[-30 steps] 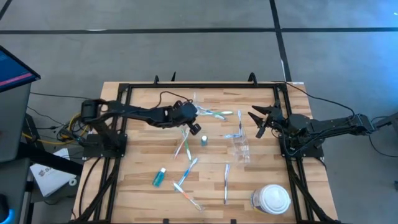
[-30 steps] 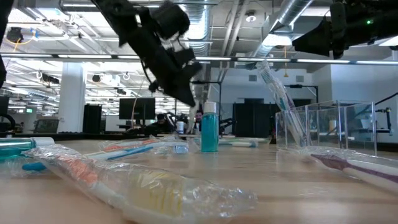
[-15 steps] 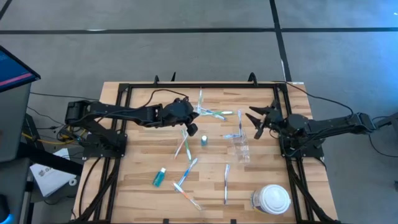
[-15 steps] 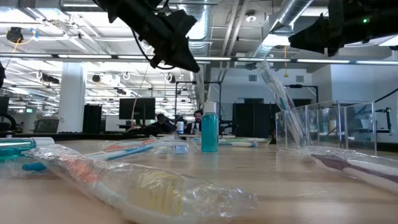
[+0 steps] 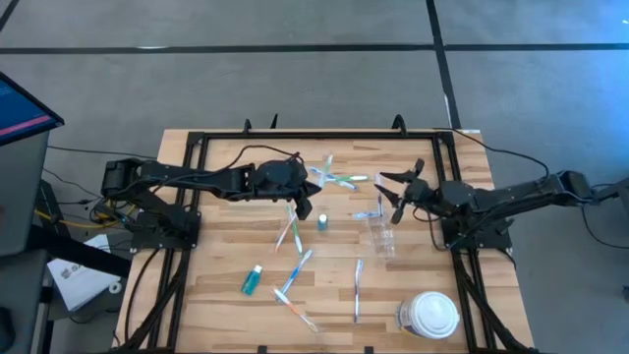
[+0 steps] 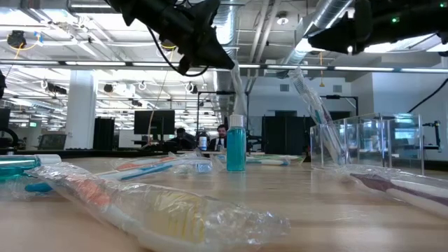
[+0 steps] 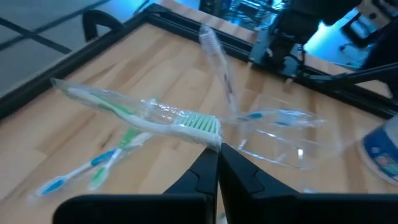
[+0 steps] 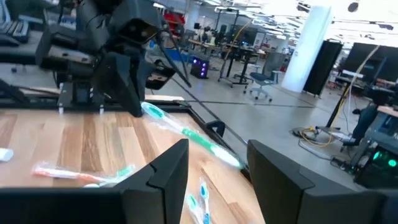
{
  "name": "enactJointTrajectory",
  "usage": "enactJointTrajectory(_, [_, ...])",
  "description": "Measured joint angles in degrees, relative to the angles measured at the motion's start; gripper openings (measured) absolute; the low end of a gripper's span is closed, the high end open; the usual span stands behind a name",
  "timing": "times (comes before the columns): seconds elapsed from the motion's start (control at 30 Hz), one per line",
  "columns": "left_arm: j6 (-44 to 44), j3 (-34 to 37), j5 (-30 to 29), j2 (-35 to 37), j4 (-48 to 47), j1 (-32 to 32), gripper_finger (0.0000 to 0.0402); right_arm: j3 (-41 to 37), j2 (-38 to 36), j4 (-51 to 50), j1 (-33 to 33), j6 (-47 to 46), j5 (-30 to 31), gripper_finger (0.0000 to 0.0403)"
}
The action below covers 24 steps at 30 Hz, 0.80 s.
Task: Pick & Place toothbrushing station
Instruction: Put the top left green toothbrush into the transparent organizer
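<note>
My left gripper [image 5: 298, 179] is above the table's far middle, shut on a green-and-white toothbrush in a clear wrapper [image 7: 143, 112]; the toothbrush also shows in the right wrist view [image 8: 186, 134]. My right gripper [image 5: 391, 194] is open and empty, just beyond the clear plastic cup [image 5: 380, 233]. A wrapped toothbrush [image 6: 308, 98] leans in the cup. A teal tube [image 5: 321, 221] stands upright and another [image 5: 253, 281] lies flat. Several wrapped toothbrushes [image 5: 292, 285] lie on the table. My left gripper pinches the wrapped toothbrush between its two fingers at the bristle end [image 7: 208, 138]. The fingers lie across it. The toothbrush is lifted clear of the table, and its handle [image 7: 81, 93] sticks out to one side.
A large white round lidded container [image 5: 429, 315] stands at the near right. Two more toothbrushes [image 5: 341, 180] lie under the left gripper's far side. A black frame [image 5: 197, 147] runs along the table's edges.
My left gripper has risen from the table with the wrapped toothbrush, which is now lifted clear and has swung round in the hold. My right gripper has moved toward the table's left, nearer the cup, and stays open.
</note>
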<state>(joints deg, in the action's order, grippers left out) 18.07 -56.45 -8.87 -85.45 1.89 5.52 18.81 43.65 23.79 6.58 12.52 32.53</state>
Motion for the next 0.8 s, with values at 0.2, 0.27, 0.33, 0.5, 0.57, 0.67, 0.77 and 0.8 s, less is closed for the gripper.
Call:
enactJointTrajectory(0.2, [0.2, 0.0, 1.9, 0.0, 0.2, 0.0, 0.0, 4.0, 6.8, 0.3, 2.2, 4.0, 0.3, 0.0154])
enactJointTrajectory(0.27, [0.2, 0.0, 1.9, 0.2, 0.0, 0.0, 0.0, 5.4, 8.8, 0.7, 2.5, 5.2, 0.4, 0.0154])
enactJointTrajectory(0.33, [0.2, 0.0, 2.0, 0.3, 0.4, 0.0, 0.0, 6.4, 11.1, 1.3, 2.7, 6.0, 0.4, 0.0152])
enactJointTrajectory(0.5, [0.3, -0.1, 3.9, 1.1, 0.5, 0.0, 0.0, 8.8, 16.0, 2.5, 2.3, 7.6, 0.5, 0.014])
enactJointTrajectory(0.57, [0.4, 0.0, 4.8, 1.9, -0.3, 0.0, 0.0, 9.7, 17.2, 2.3, 2.0, 7.7, 0.5, 0.0134])
enactJointTrajectory(0.67, [0.6, 0.0, 4.9, 2.9, -0.4, 0.0, 0.0, 11.0, 18.4, 2.4, 2.0, 9.1, 0.6, 0.0128])
enactJointTrajectory(0.77, [0.6, 0.0, 4.9, 3.9, -0.6, 0.0, 0.0, 12.5, 18.7, 2.4, 2.0, 9.1, 0.5, 0.0126])
enactJointTrajectory(0.8, [0.6, -0.1, 4.9, 4.2, -0.6, 0.0, 0.0, 13.0, 19.0, 2.7, 2.0, 9.5, 0.5, 0.0126])
